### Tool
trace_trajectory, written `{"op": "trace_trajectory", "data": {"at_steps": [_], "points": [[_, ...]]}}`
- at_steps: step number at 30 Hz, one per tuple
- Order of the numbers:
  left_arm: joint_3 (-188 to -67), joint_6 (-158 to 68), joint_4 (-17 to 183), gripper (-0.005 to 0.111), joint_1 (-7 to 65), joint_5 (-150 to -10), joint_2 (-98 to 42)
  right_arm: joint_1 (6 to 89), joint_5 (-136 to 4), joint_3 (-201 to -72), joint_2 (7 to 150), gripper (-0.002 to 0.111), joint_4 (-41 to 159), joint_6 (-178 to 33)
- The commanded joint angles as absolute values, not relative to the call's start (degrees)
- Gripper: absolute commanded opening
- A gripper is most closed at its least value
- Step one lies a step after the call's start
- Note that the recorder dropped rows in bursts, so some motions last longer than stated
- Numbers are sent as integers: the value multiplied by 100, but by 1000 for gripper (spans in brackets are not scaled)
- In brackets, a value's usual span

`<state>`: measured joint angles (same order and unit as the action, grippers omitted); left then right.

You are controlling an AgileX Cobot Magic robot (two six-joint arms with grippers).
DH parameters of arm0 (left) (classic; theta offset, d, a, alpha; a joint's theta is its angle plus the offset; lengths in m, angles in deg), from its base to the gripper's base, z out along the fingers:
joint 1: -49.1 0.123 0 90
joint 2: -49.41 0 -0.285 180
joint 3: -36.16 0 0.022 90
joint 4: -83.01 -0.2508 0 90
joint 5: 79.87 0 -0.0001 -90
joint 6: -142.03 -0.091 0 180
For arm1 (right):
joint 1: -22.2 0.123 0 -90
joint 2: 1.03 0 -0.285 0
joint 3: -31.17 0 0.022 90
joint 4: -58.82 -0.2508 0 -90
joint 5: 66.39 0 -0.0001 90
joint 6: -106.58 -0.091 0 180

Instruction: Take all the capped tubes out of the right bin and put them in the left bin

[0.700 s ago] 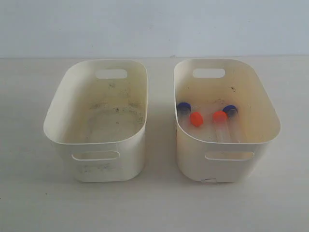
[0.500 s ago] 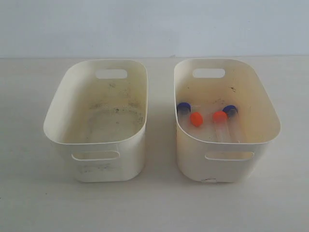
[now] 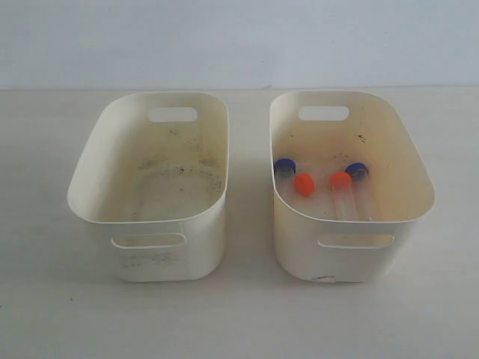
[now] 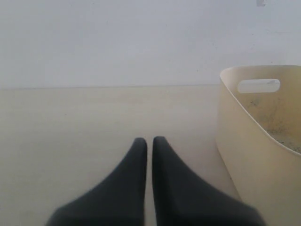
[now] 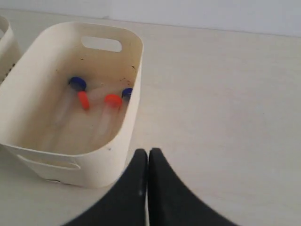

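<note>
Several capped tubes lie inside the right bin [image 3: 408,161]: two orange caps [image 3: 304,184] [image 3: 340,180] and two blue caps [image 3: 284,166] [image 3: 357,170]. The right wrist view shows the same bin [image 5: 124,136] with two orange caps [image 5: 113,100] and two blue caps [image 5: 77,83]. The left bin [image 3: 93,168] holds no tubes; its wall [image 4: 244,155] shows in the left wrist view. My left gripper [image 4: 149,140] is shut, empty, well above the table beside the left bin. My right gripper [image 5: 148,152] is shut, empty, beside the right bin. Neither gripper appears in the exterior view.
Both bins stand side by side on a pale table [image 3: 239,321] with a narrow gap between them. A white wall [image 3: 239,41] rises behind the table's far edge.
</note>
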<state>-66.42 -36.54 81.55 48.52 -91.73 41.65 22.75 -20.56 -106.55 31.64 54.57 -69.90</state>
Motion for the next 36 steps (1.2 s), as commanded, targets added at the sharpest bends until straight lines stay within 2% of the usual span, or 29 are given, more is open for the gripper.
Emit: {"op": "trace_trajectory", "data": {"at_steps": [1, 5, 12, 20, 24, 31, 36], "points": [[-6663, -3599, 8191, 4, 4853, -9147, 4162, 2285, -1917, -11518, 4118, 8, 4800, -6506], [-6663, -3599, 8191, 4, 4853, -9147, 4162, 2285, -1670, -12583, 5270, 32, 4240, -6344], [-6663, -3599, 8191, 4, 4853, -9147, 4162, 2356, -1196, -13644, 7154, 33, 2665, -5414], [-6663, -3599, 8191, 4, 4853, -9147, 4162, 3797, -1876, -13769, 8505, 33, 3263, -5701], [-6663, -3599, 8191, 4, 4853, -9147, 4162, 3875, -1900, -13872, 9091, 33, 4195, -6821], [-6663, -3599, 8191, 4, 4853, -9147, 4162, 3875, -1930, -13976, 10036, 33, 4389, -7217], [-6663, -3599, 8191, 4, 4853, -9147, 4162, 3875, -2206, -13976, 10349, 54, 4416, -7308]]}}
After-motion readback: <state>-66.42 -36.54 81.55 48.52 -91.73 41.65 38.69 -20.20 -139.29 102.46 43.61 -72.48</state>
